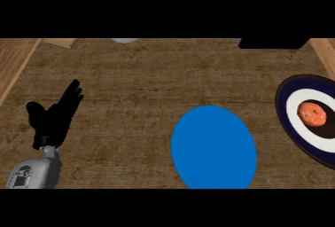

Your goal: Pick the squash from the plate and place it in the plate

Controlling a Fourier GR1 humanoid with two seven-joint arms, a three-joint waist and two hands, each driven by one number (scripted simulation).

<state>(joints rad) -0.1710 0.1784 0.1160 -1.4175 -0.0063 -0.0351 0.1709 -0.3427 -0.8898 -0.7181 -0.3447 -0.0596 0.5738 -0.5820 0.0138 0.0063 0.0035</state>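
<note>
An orange squash lies on a dark navy plate with a white ring at the right edge of the head view. A plain blue plate sits on the counter at lower centre, with nothing on it. My left hand rests open at the left, fingers straight and pointing up, far from both plates. My right hand does not show.
The counter is brown wood grain with lighter wooden borders at left and right. A black object sits at the top right edge and a pale grey round thing at top centre.
</note>
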